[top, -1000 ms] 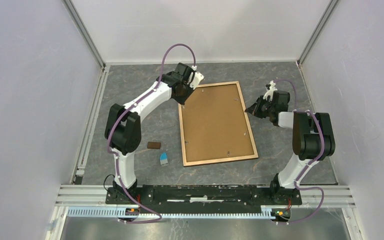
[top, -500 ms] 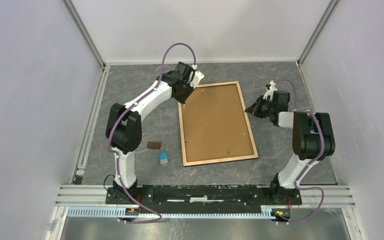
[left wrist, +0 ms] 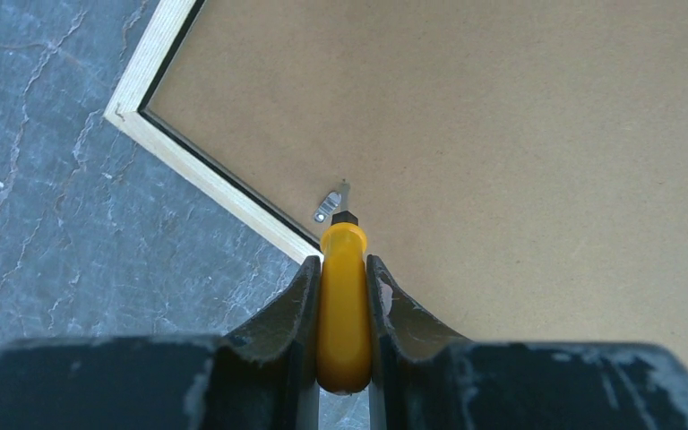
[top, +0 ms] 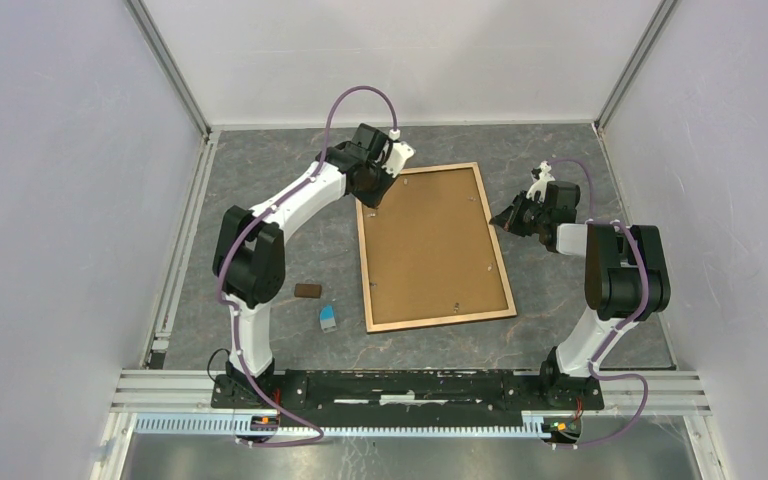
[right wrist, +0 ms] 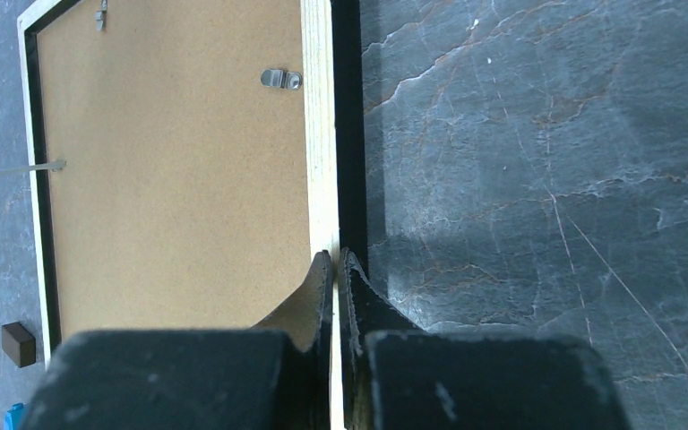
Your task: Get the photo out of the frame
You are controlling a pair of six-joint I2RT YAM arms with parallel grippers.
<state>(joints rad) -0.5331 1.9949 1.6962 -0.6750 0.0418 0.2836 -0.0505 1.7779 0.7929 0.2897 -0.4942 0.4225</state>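
- Currently the frame [top: 440, 321] lies face down on the table [top: 460, 145] with its brown backing board [top: 432, 245] uppermost, so the retaining clips can be reached from above.
- The photo is not visible. It is judged to sit beneath the backing board, inside the frame.
- Left gripper [left wrist: 343, 269]: jaws clamped on the yellow handle of a screwdriver [left wrist: 342, 322] at the frame's far-left corner. The blade tip sits right at a metal clip [left wrist: 327, 208] just inside the wood rim, apparently to swing it off the board.
- Right gripper [right wrist: 336, 258]: jaws pressed together, holding nothing, with the tips at the outer edge of the frame's right rim. Contact cannot be confirmed. The gripper is probably bracing the frame against sliding.
- A second clip [right wrist: 281, 79] inside the right rim rests on the board, so it likely needs turning too.
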